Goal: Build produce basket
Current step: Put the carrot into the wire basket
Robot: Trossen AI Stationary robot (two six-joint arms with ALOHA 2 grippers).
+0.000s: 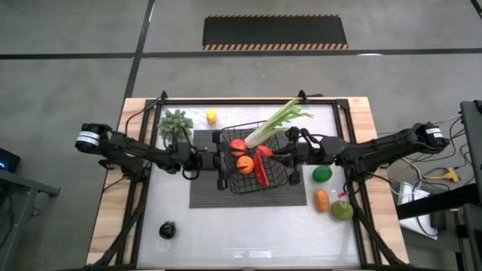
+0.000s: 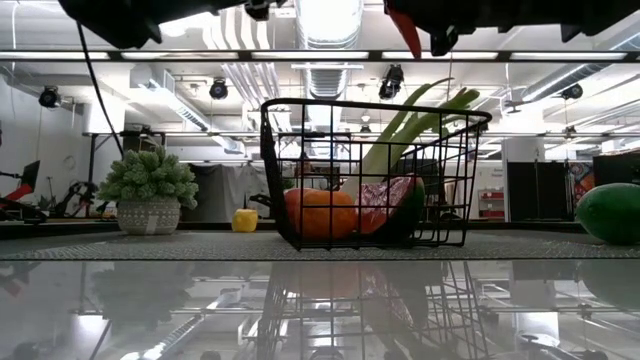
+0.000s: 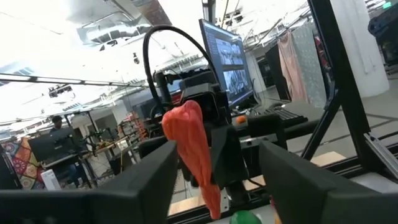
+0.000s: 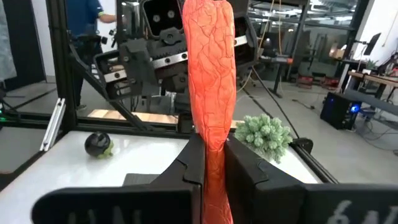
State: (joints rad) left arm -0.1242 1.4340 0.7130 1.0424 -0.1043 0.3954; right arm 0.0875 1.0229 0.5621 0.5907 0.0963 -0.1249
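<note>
Because the right gripper point(image 4: 211, 168) pinches only the lower end of the red chili point(image 4: 208, 81) between its fingers, the long piece could swing or slip out sideways, landing on the dark mat point(image 1: 205, 194) instead of in the basket point(image 1: 280, 179). That hold sits above the basket, which already carries orange and red pieces and the leek point(image 1: 275, 124). Opposite, the left gripper point(image 3: 214, 168) hangs spread and empty at the basket's other side; a close pass might nudge the wire rim. Loose produce waits on the tabletop point(image 1: 248, 233).
</note>
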